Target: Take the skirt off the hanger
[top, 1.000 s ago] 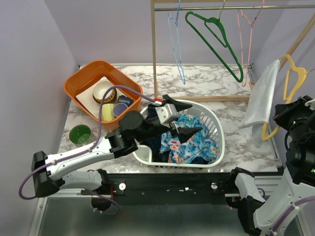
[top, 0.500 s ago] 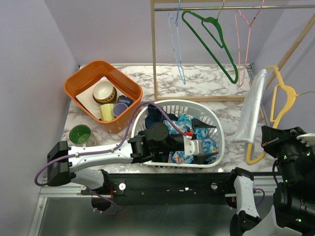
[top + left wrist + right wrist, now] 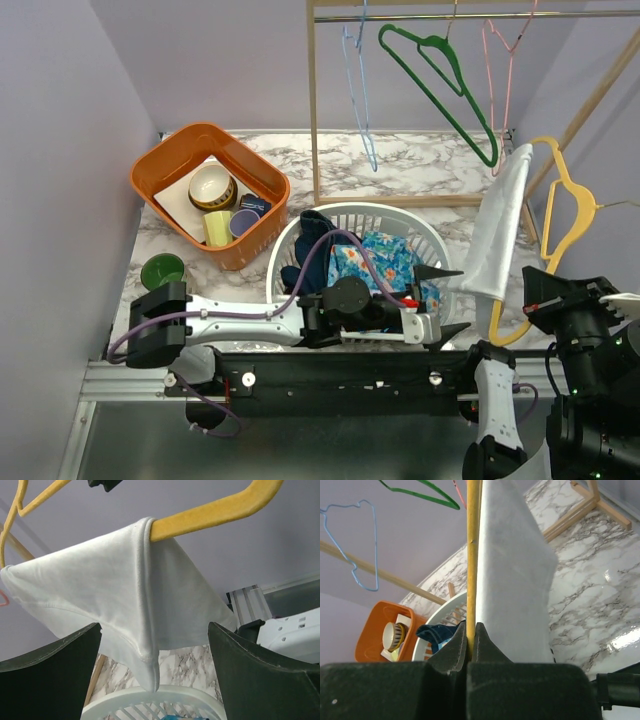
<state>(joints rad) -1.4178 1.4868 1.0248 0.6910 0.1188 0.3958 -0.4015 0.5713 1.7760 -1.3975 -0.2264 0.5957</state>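
Note:
A white skirt (image 3: pixel 498 228) hangs on a yellow hanger (image 3: pixel 556 215) at the right, beside the basket. My right gripper (image 3: pixel 532 304) is shut on the hanger's sloping shoulder, with the skirt (image 3: pixel 515 580) draped just right of my fingers. My left gripper (image 3: pixel 446 300) is open at the basket's right rim, pointing at the skirt's lower end. In the left wrist view the skirt (image 3: pixel 120 605) hangs over the hanger (image 3: pixel 210 512) above and between my open fingers (image 3: pixel 50 680), not touching them.
A white laundry basket (image 3: pixel 432 240) holds blue floral and dark clothes. An orange bin (image 3: pixel 170 165) with bowls and cups stands at the back left, a green cup (image 3: pixel 161 272) before it. A wooden rack (image 3: pixel 312 100) carries green (image 3: pixel 440 75), blue and pink hangers.
My left arm has swung right across the basket, from its middle to its right rim. My right arm has brought the hanger and skirt lower and nearer.

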